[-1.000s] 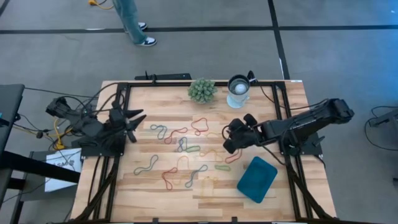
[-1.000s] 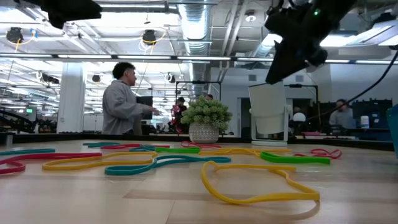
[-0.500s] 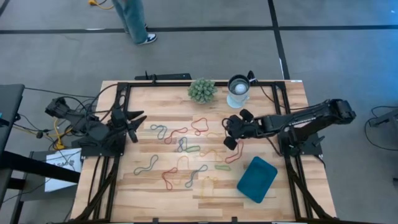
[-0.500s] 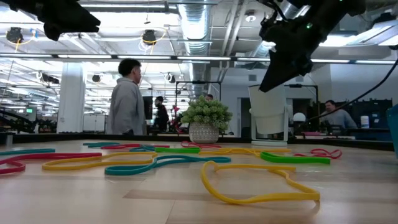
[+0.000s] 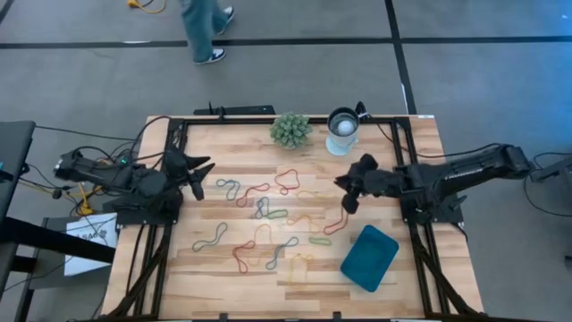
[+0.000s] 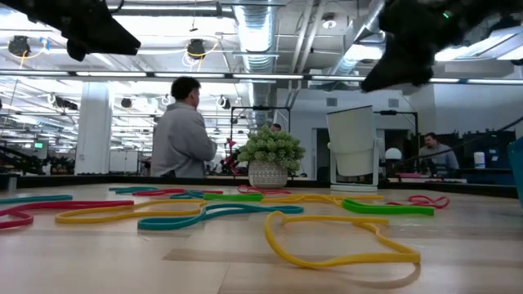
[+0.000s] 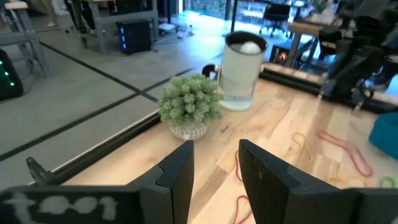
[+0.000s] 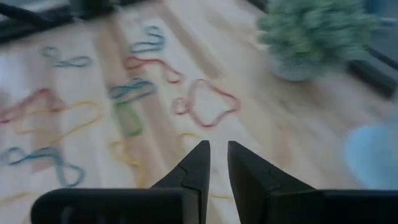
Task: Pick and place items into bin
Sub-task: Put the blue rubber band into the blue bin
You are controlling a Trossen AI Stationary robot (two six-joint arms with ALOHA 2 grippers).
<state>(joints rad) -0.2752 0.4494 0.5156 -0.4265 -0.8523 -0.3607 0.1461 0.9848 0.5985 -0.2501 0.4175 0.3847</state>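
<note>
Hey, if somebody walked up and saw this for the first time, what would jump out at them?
Probably the bright rubber bands strewn loosely across the middle of the wooden table, with the teal bin lying empty near its right front corner. Next, the right claw hangs over the bands' right edge, while the spiky green plant and white cup stand at the back.

Even overhead light is falling on the desk with only faint shadows, ceiling lamps are glaring behind silhouetted arms in the low view, and the right wrist view is blurring the bands and plant.
</note>
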